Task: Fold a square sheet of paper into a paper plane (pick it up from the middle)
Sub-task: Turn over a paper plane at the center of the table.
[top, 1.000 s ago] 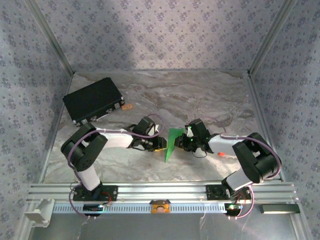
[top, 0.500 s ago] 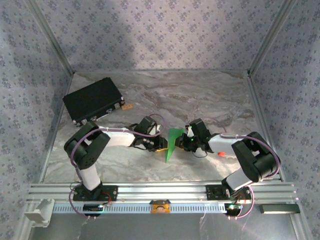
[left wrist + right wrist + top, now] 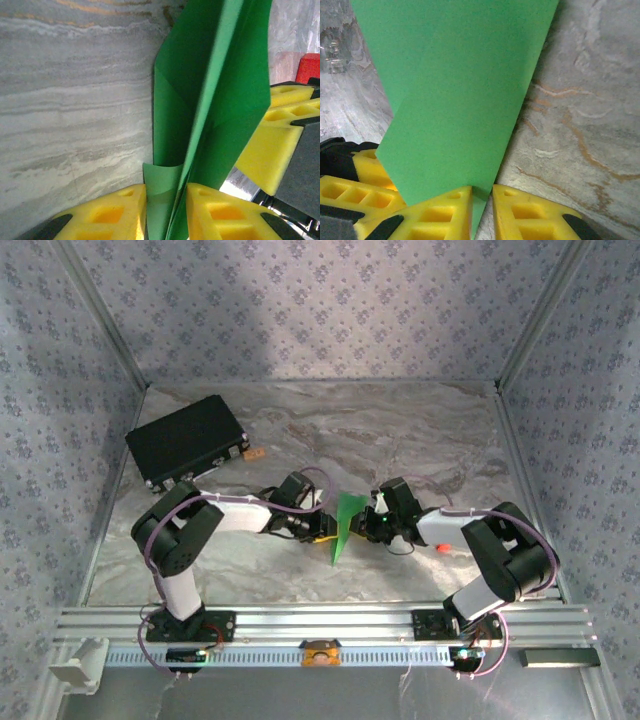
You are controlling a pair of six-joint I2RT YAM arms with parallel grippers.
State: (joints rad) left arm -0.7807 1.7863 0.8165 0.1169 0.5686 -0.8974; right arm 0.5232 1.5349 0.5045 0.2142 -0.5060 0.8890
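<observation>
Marbled surface (image 3: 420, 440), mid-frame: paper plane (image 3: 345, 525) on edge, long axis top-to-bottom, narrow end down; left claw (image 3: 165, 194) and right claw (image 3: 482, 194) flank it, both part open around it

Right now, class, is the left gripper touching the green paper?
Touching. In the left wrist view, the green paper runs down between the yellow pads of the left gripper, not pinched tight.
</observation>
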